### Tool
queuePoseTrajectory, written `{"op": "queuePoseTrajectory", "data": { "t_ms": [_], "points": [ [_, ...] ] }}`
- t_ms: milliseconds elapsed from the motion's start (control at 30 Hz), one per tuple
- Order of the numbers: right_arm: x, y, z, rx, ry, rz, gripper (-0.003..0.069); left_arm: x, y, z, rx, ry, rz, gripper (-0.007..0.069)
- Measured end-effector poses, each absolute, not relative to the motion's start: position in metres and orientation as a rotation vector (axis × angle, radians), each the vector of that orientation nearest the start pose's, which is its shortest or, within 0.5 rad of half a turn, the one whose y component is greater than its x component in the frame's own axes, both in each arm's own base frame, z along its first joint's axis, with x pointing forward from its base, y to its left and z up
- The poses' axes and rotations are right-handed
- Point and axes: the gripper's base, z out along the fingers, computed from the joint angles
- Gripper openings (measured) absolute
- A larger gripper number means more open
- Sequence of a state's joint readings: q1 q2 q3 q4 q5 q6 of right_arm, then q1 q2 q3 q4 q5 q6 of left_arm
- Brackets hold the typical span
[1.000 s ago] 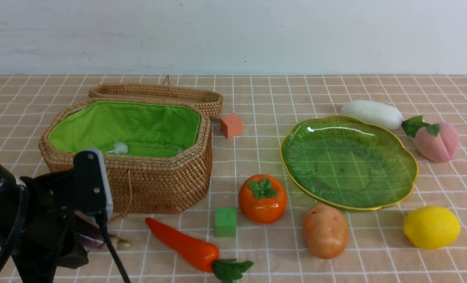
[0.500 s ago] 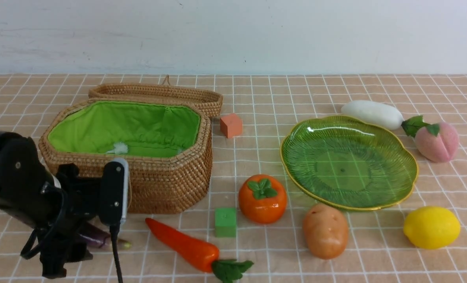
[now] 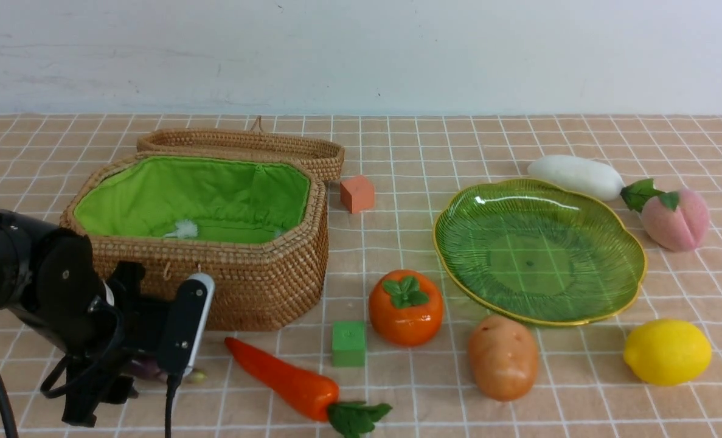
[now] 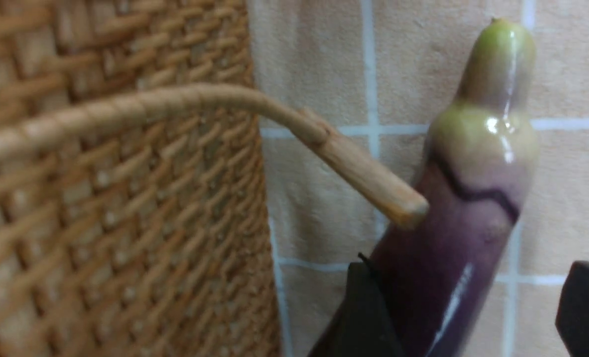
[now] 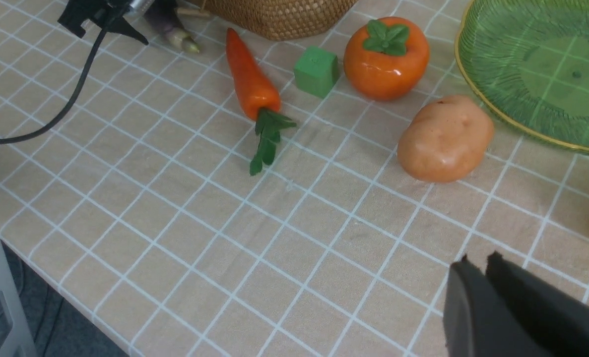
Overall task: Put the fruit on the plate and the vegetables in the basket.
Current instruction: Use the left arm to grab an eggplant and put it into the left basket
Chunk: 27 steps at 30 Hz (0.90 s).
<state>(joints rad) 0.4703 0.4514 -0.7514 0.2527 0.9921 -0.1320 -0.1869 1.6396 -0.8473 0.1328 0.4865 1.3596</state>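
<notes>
A dark purple eggplant (image 4: 453, 238) lies on the cloth against the front of the wicker basket (image 3: 257, 286). My left gripper (image 4: 473, 297) is open around it: one finger touches its side, the other stands apart. In the front view this gripper (image 3: 145, 378) hides most of the eggplant (image 3: 149, 368). The carrot (image 3: 288, 380), persimmon (image 3: 406, 307), potato (image 3: 503, 357) and lemon (image 3: 667, 351) lie along the front. The radish (image 3: 576, 176) and peach (image 3: 676, 219) lie behind the green plate (image 3: 540, 252), which holds nothing. My right gripper (image 5: 480, 260) hangs shut and empty above the cloth near the potato (image 5: 445, 139).
The basket's lid (image 3: 245, 146) lies open behind it. A wicker toggle (image 4: 363, 173) on a loop hangs from the basket and touches the eggplant. An orange cube (image 3: 357, 193) and a green cube (image 3: 348, 344) sit between basket and plate. The table's near edge (image 5: 51, 258) shows.
My left gripper has swung right and lower, down over the eggplant at the basket's front. The fruit, the other vegetables and the right arm have not moved.
</notes>
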Motion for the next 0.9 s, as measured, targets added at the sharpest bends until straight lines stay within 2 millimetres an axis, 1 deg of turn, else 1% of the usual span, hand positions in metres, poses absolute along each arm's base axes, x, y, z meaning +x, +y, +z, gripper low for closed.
{"op": "queuePoseTrajectory", "data": {
  "t_ms": [167, 267, 500, 633, 700, 733, 767, 867, 900],
  "points": [
    [0.045, 0.045, 0.347, -0.618, 2.095, 0.507, 0.0055, 0.293, -0.049, 0.17, -2.479, -2.276, -0.464, 0.0472],
    [0.045, 0.046, 0.347, -0.615, 2.093, 0.528, 0.0055, 0.285, -0.047, 0.166, -2.426, -2.239, -0.377, 0.0468],
    [0.044, 0.047, 0.348, -0.613, 2.093, 0.548, 0.0055, 0.282, -0.046, 0.166, -2.405, -2.223, -0.345, 0.0464],
    [0.044, 0.047, 0.348, -0.612, 2.093, 0.551, 0.0055, 0.282, -0.046, 0.158, -2.389, -2.203, -0.311, 0.0412],
    [0.044, 0.047, 0.348, -0.612, 2.093, 0.553, 0.0056, 0.281, -0.045, 0.156, -2.377, -2.184, -0.295, 0.0326],
    [0.044, 0.047, 0.348, -0.612, 2.093, 0.553, 0.0056, 0.281, -0.045, 0.156, -2.373, -2.186, -0.293, 0.0317],
    [0.044, 0.047, 0.348, -0.612, 2.093, 0.553, 0.0059, 0.281, -0.045, 0.156, -2.338, -2.209, -0.285, 0.0272],
    [0.044, 0.047, 0.348, -0.611, 2.091, 0.553, 0.0062, 0.278, -0.042, 0.157, -2.267, -2.24, -0.276, 0.0278],
    [0.044, 0.047, 0.348, -0.61, 2.089, 0.554, 0.0065, 0.273, -0.04, 0.161, -2.198, -2.272, -0.266, 0.0277]
  ]
}}
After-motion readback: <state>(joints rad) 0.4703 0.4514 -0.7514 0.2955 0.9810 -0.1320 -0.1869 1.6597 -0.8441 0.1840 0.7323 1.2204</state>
